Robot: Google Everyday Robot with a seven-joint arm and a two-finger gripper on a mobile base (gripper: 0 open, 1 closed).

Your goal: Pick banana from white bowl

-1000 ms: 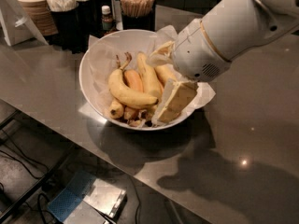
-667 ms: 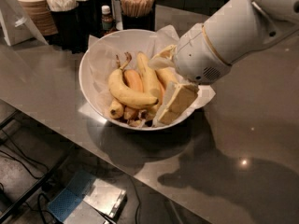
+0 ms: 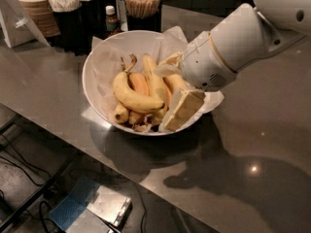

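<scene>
The white bowl (image 3: 99,62) stands on the grey counter, lined with crinkled white paper, and holds several yellow bananas (image 3: 131,96). My gripper (image 3: 164,98) reaches into the bowl from the right, low over the right-hand bananas. Its cream fingers (image 3: 182,111) stand apart, one near the bowl's front right rim and one higher toward the back, with bananas between them. It looks open, and no banana is lifted. The white wrist (image 3: 214,57) hides the bowl's right rim.
Dark cups of wooden sticks (image 3: 142,6) and napkins (image 3: 68,8), a small bottle (image 3: 112,18) and a stack of paper bowls (image 3: 36,6) stand behind the bowl. The counter's front edge (image 3: 73,147) runs diagonally, with the floor and cables below left.
The arm's upper part has shifted slightly down. The gripper stays in the bowl over the same bananas, which have not moved.
</scene>
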